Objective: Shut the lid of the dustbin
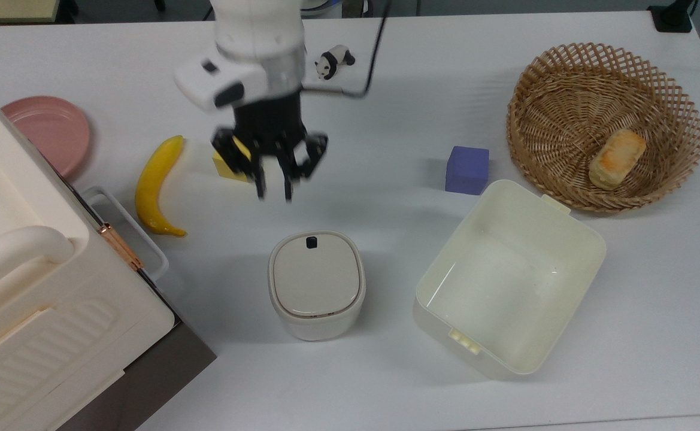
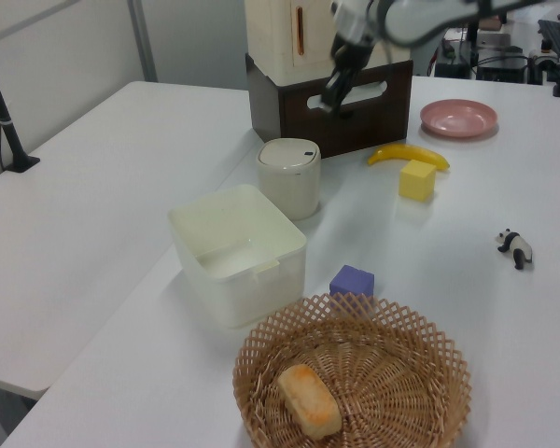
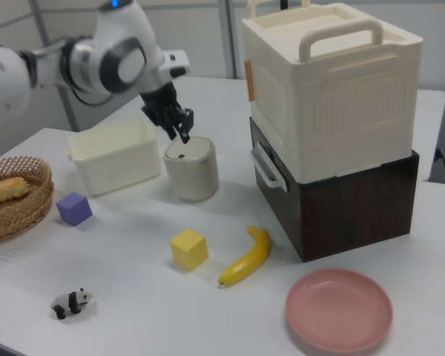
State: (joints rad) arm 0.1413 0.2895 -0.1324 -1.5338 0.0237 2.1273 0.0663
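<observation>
The small cream dustbin (image 1: 317, 323) stands near the table's front, left of the open tub in the top view. Its beige lid (image 1: 317, 281) lies flat on top, with the black square mark toward the far edge. The dustbin (image 2: 289, 191) and the lid (image 2: 289, 152) also show in the left view, and the dustbin (image 3: 190, 178) in the right view. My gripper (image 1: 273, 196) hangs in the air behind the bin, well clear of the lid. Its fingers stand a little apart and hold nothing. The gripper (image 2: 329, 105) hangs in front of the dark box, and the gripper (image 3: 184, 136) hangs behind the bin, toward the yellow cube.
An open cream tub (image 1: 589, 239) sits right of the bin in the top view. A wicker basket (image 1: 517, 120) with bread (image 1: 617, 157) stands at the far right. A purple cube (image 1: 467, 170), yellow cube (image 1: 225, 166), banana (image 1: 155, 182), pink plate (image 1: 50, 131), toy panda (image 1: 333, 61) and big cream box (image 1: 26, 287) surround it.
</observation>
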